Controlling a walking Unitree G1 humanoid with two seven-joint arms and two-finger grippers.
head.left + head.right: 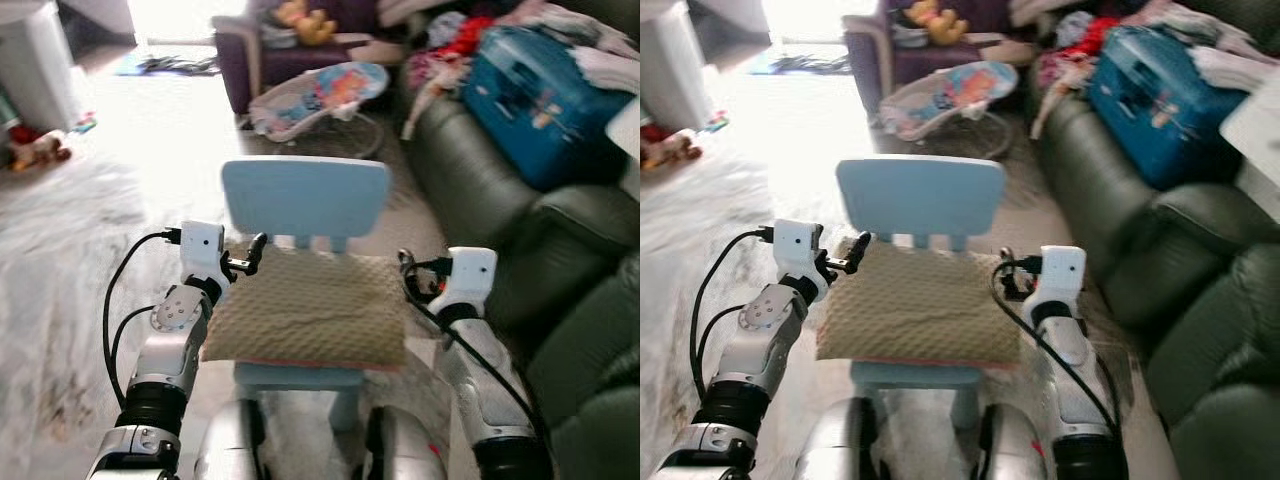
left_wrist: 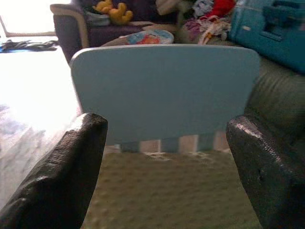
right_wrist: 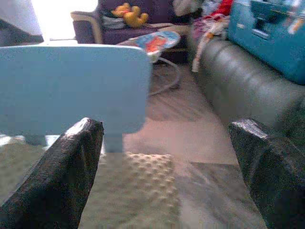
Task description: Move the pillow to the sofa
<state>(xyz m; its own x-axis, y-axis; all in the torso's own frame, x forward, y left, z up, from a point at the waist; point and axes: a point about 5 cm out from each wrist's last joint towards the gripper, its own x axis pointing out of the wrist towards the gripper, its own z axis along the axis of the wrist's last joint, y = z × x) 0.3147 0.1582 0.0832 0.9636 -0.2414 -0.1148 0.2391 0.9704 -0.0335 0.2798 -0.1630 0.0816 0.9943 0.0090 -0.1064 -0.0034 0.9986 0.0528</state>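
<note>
A: One pillow (image 1: 305, 308), beige w/ a bumpy weave. You've got it lying flat on the seat of one small light-blue chair (image 1: 304, 199), right in front of the bot.

B: Room?

A: Pale, washed-out floor (image 1: 70, 260) on your left, strong light from the back. One dark green sofa (image 1: 480, 180) runs along your right, well apart from the pillow.

B: Anything on the sofa?

A: One blue suitcase (image 1: 545, 100), lid down, contents hidden. Loose clothes (image 1: 450, 45) heaped behind it, can't count them. Further back: one purple armchair (image 1: 250, 45) w/ a yellow plush toy (image 1: 305, 20) on it, one baby bouncer (image 1: 320, 95) on the floor in front.

B: Grippers?

A: Two, both released. Left gripper (image 2: 167, 162) sits at the pillow's left edge, fingers (image 2: 62, 176) spread wide, chair back between them in its wrist view. Right gripper (image 3: 167, 167) is at the pillow's right edge, also spread, nothing grasped. Can't tell if either touches the fabric.
</note>
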